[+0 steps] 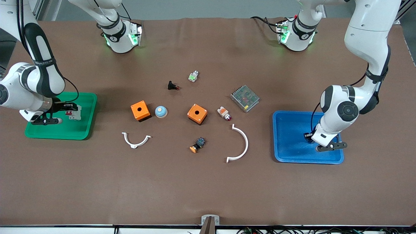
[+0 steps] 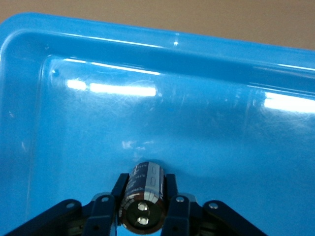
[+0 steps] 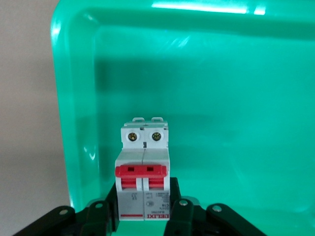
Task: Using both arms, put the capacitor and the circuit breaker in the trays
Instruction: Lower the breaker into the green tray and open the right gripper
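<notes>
The left end effector (image 1: 308, 136) sits low over the blue tray (image 1: 289, 152) at the right of the front view, its fingers (image 2: 171, 202) clamped on the capacitor (image 2: 144, 194). In the left wrist view the capacitor lies at bottom centre, its dark end with two silvery terminals facing the camera; the print on its sleeve is too small to read.

The right end effector (image 1: 70, 107) is over the green tray (image 1: 87, 130) at the left of the front view, closed on the breaker (image 3: 143, 172). The right wrist view shows the breaker low in the middle, white with a red double toggle, two screws above it and a red-edged label reading "DELIXI" upside down.

Between the trays the table (image 1: 208, 188) carries two orange boxes (image 1: 140, 110), two white arcs (image 1: 240, 143) and small parts.
</notes>
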You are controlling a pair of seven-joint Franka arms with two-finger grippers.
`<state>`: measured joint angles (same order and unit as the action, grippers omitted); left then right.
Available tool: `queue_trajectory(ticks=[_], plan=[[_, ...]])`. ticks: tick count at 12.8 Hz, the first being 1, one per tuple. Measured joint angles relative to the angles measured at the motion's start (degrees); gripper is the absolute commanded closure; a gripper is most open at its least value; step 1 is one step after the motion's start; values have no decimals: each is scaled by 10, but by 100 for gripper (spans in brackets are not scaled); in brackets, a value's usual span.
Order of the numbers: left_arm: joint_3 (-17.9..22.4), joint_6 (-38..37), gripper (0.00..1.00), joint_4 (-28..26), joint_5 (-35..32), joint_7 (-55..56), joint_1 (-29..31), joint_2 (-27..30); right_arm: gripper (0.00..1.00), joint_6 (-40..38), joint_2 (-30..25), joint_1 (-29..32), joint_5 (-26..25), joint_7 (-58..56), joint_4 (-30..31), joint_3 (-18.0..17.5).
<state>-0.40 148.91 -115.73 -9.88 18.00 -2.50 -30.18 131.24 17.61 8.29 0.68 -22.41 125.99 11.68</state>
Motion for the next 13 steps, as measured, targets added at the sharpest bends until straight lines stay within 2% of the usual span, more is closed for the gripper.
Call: queue_trajectory(ticks=[2, 3, 4, 5, 7, 8, 9, 12, 13], plan=[[0, 5, 94, 0, 0, 0, 0, -2, 94, 33, 16, 0, 0, 0, 0, 0], [0, 6, 88, 0, 0, 0, 1, -2, 73, 43, 24, 0, 0, -1, 0, 0], [0, 6, 84, 1, 0, 0, 3, -2, 6, 43, 24, 0, 0, -1, -1, -1], [0, 7, 82, 1, 0, 0, 4, -2, 0, 43, 24, 0, 0, -1, -1, -1], [0, 7, 77, 1, 0, 1, 5, -2, 0, 39, 23, 1, 0, -1, -5, -1], [0, 7, 61, 1, 0, 1, 5, -2, 0, 20, 21, 1, 0, -1, -19, -1], [0, 7, 50, 2, 0, 1, 5, -2, 0, -16, 15, 1, 0, -1, -46, -3], [-2, 10, 41, 11, 0, 1, 3, -1, 0, -136, -11, -8, 2, 0, -171, -17], [-2, 10, 41, 14, 0, 1, 3, -1, 0, -166, -17, -19, 3, 0, -208, -20]])
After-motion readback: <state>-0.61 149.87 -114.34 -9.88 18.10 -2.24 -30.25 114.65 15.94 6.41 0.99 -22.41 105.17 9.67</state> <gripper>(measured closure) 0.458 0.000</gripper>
